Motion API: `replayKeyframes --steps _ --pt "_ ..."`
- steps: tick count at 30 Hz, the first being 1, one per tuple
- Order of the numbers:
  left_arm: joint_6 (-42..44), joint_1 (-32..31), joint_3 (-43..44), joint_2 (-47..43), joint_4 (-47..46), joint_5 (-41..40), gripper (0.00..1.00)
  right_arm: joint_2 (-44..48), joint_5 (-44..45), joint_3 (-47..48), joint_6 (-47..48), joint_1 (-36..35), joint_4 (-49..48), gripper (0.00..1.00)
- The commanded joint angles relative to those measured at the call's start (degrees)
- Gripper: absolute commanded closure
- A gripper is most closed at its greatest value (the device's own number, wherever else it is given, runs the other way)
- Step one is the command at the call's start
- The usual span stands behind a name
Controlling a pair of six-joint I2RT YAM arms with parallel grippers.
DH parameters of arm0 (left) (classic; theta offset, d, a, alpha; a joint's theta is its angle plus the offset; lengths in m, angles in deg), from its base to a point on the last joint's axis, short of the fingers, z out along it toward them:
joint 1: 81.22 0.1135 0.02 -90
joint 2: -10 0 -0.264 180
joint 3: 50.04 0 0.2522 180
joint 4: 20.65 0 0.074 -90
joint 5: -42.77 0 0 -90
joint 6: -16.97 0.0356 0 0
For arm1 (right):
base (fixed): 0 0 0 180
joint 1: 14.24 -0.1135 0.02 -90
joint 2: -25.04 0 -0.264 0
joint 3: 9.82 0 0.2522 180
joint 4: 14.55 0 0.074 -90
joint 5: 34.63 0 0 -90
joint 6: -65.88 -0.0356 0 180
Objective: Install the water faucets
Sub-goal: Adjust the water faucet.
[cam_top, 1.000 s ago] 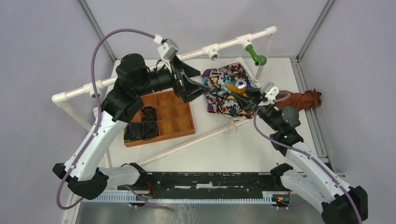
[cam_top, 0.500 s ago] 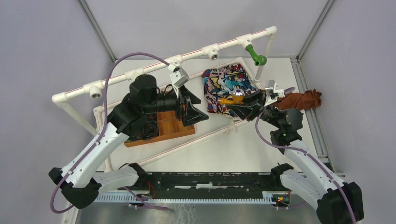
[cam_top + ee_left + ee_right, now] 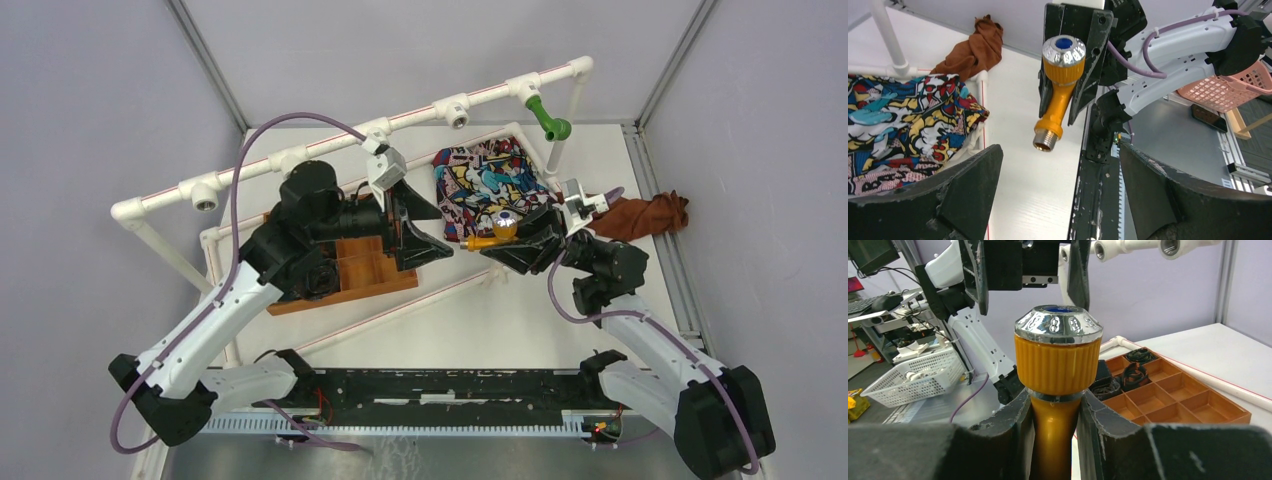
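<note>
**Right gripper (image 3: pixel 512 244) holds the orange faucet (image 3: pixel 489 237) out toward the left gripper (image 3: pixel 432 228).**
Both arms reach inward above the table (image 3: pixel 520 320) with their grippers facing each other. The right gripper's black fingers pinch the faucet's smooth orange stem, just under a ribbed collar and a chrome knob with a blue cap. The threaded metal end hangs free, pointing toward the left gripper, whose jaws are spread wide with nothing between them. The green faucet (image 3: pixel 548 120), bent and glossy, sits in the far-right fitting of the white pipe rail (image 3: pixel 300 156).
</note>
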Motion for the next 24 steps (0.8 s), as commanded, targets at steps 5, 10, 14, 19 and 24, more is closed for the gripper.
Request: replayKeyframes --steps 5,10,14,19,24 --pt "1.09 -3.72 3.41 4.94 -8.04 -1.13 0.06 -0.36 -3.45 0.12 -3.31 -0.71 -7.29 1.0" --pt "1.95 -5.58 4.73 6.79 -10.42 -3.33 0.05 -1.08 -4.24 0.57 -3.31 -1.52 -7.2 1.0" --pt "0.32 -7.7 5.35 7.82 -12.91 -3.55 0.06 -1.59 -4.67 0.79 -3.0 -2.33 -7.12 1.0" --pt "0.48 -8.93 5.33 8.61 -13.54 -4.96 0.06 -2.65 -5.1 1.59 -2.53 -3.92 -6.81 1.0" --pt "-1.07 -9.92 4.95 9.41 -15.04 -5.0 0.09 -3.81 -5.33 2.55 -1.75 -5.0 -6.24 1.0"
